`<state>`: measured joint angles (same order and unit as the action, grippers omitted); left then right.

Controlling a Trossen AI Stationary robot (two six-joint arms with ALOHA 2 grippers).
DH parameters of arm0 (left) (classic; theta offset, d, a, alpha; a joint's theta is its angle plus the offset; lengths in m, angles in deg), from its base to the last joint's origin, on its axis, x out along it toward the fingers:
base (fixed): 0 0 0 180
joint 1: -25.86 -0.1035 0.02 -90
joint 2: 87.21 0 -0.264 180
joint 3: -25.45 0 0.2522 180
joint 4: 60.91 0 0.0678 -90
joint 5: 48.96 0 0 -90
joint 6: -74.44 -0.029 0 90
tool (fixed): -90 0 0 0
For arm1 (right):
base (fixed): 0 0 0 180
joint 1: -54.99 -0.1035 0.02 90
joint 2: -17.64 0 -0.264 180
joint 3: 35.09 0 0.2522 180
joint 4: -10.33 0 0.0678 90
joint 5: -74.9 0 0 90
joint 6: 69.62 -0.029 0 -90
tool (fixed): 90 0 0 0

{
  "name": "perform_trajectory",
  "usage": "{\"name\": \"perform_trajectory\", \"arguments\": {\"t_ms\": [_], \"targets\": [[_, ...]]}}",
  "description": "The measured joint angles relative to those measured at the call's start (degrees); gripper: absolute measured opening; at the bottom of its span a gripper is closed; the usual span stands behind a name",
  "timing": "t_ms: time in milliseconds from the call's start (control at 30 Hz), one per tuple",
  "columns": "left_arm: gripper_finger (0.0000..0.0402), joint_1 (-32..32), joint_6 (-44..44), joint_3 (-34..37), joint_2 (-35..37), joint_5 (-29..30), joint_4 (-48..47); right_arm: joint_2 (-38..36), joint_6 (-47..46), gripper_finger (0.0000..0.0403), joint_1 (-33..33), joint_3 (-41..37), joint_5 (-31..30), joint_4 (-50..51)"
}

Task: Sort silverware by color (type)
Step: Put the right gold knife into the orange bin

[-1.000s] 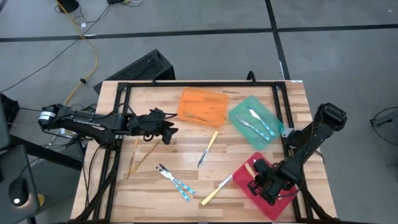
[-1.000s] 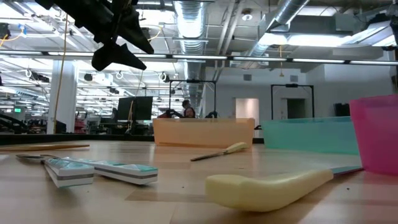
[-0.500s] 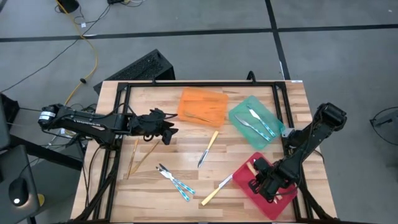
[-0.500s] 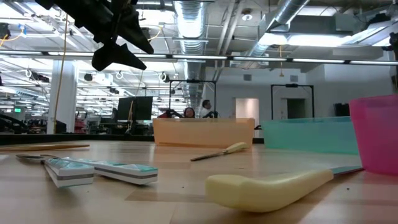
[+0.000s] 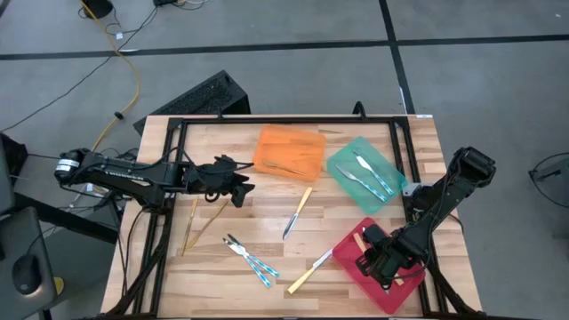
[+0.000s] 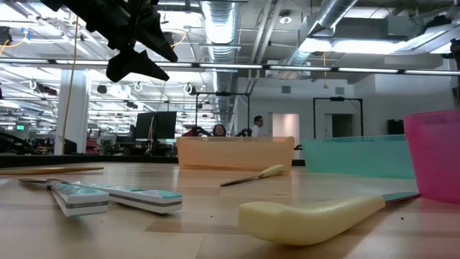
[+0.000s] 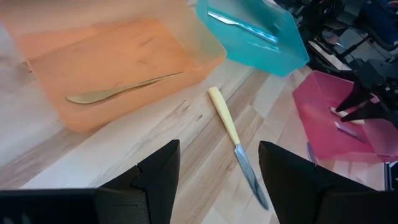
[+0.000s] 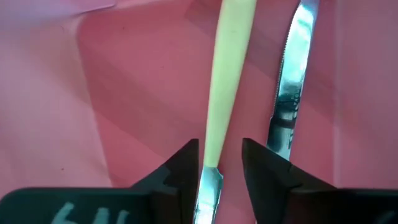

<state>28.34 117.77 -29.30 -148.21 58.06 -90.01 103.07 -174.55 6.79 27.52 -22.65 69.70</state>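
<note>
We count 3 trays: the orange tray (image 5: 290, 153) holds 1 gold utensil (image 7: 121, 88), the green tray (image 5: 366, 172) 2 blue-handled pieces (image 5: 372, 176), the red tray (image 5: 348, 256) at least 2 yellow-handled knives (image 8: 229, 74). On the table's bare wood lie 2 yellow-handled knives (image 5: 298, 212), 2 blue-handled pieces (image 5: 251, 260) and gold sticks (image 5: 191, 222) by the left edge. The right gripper (image 8: 219, 163) sits low in the red tray with its fingers slightly apart astride a knife, the left gripper (image 5: 238, 187) hangs wide and empty left of the orange tray.
</note>
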Motion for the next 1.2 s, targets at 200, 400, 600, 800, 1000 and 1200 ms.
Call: {"name": "perform_trajectory", "arguments": {"t_ms": [200, 400, 600, 800, 1000, 1200], "targets": [[0.0200, 0.0, 0.0, 0.0, 0.0, -0.2, 0.0, -0.4, 0.6, 0.0150, 0.1, 0.9, -0.1, 0.9], [0.0200, 0.0, 0.3, 0.0, 0.0, -1.8, 1.1, -0.4, 2.1, 0.0148, 0.4, 3.3, -1.4, 4.3], [0.0200, 0.0, 0.4, 0.0, 0.0, -5.3, 3.3, -0.4, 2.7, 0.0144, 0.4, 6.8, -1.5, 10.3], [0.0200, 0.0, -0.1, 0.0, 0.0, -10.6, 3.3, -0.4, 7.5, 0.0144, 0.4, 11.1, -1.9, 14.9], [0.0200, 0.0, -0.6, -3.9, 0.0, -12.0, -6.7, -1.5, 8.1, 0.0144, 0.3, 16.8, -6.5, 23.0], [0.0200, 0.0, 3.3, -9.0, 0.0, -8.3, -21.8, -7.2, 7.8, 0.0144, 0.3, 19.5, -15.2, 26.2]]}}
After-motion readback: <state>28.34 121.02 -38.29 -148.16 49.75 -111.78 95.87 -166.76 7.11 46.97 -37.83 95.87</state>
